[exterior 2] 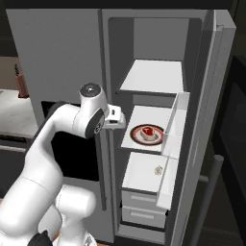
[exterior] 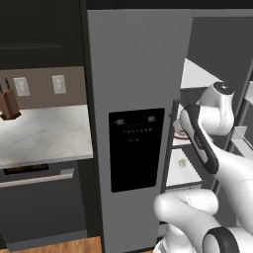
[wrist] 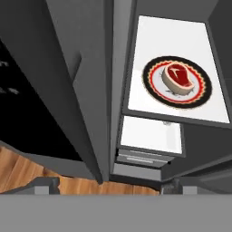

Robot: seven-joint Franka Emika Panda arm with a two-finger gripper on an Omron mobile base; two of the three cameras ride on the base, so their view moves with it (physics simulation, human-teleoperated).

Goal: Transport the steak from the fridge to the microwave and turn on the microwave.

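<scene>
Inside fridge (exterior 2: 144, 62), steak (wrist: 179, 79) lies seemingly beyond spread fingertips (wrist: 45, 185).

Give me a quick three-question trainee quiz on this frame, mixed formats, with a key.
1. True or false: the steak lies on a round plate on a white shelf inside the fridge.
2. The end effector is: A) shut on the steak, B) open and holding nothing, C) shut on the plate.
3. Fill in: the fridge's right door stands ____.

Key: 1 true; 2 B; 3 open.
</scene>
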